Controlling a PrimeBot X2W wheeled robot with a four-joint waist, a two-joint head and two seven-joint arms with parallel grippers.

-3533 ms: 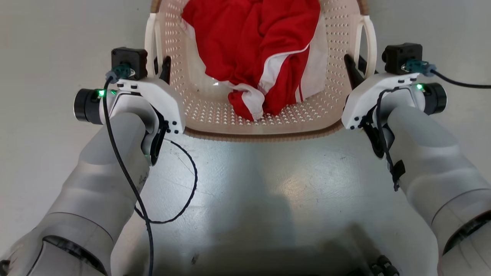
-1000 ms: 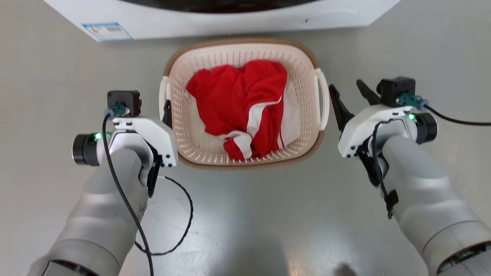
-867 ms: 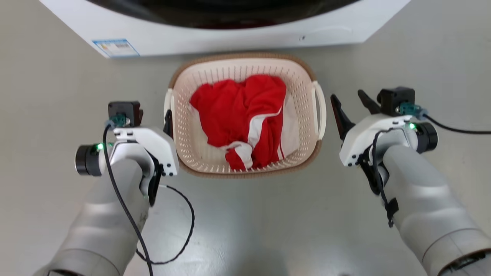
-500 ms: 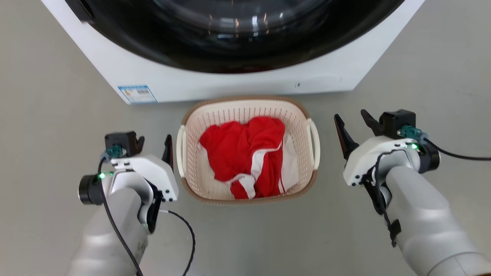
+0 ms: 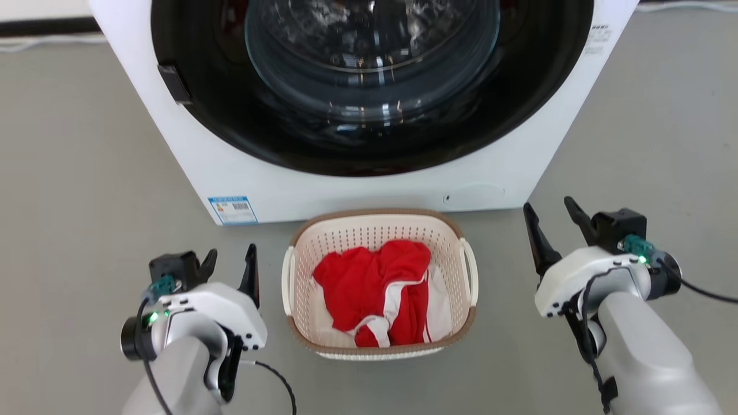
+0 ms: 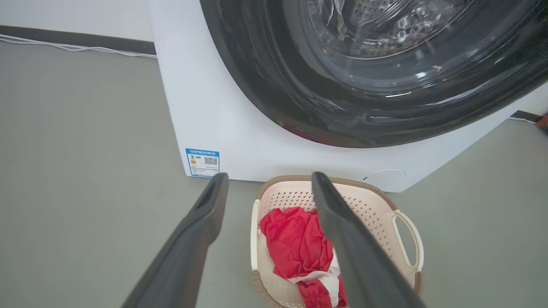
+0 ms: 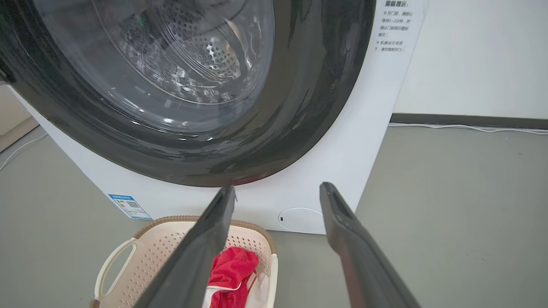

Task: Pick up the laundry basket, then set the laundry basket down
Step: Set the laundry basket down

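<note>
1. Left gripper (image 5: 230, 253): lower left of the head view. Two dark fingers spread apart with nothing between them. It is near the basket's left handle but clear of it. A green light glows on the wrist.
2. Right gripper (image 5: 546, 205): lower right. Fingers are likewise spread and empty, clear of the basket's right handle.
3. Laundry basket (image 5: 375, 214): cream, perforated, with a brown woven-look rim and white side handles. It stands on the grey floor (image 5: 69, 173) between the two grippers, its far rim close to the washer's base. No brand mark is visible.
4. Red garment (image 5: 369, 282): has white trim and lies crumpled inside the basket.
5. Washer (image 5: 346, 193): white front-loader with a round dark door, a glass bowl and a perforated metal drum behind it.
   - Blue-edged sticker (image 6: 202, 162): low on the front towards the left, with a QR code. Its print is too small to read.
   - Chinese print (image 7: 394, 25): several small lines at the front's upper right, not legible with certainty.
   - Round cover (image 7: 301, 220): low on the front, unmarked.
6. White cable (image 6: 85, 48): runs along the dark skirting behind.
</note>
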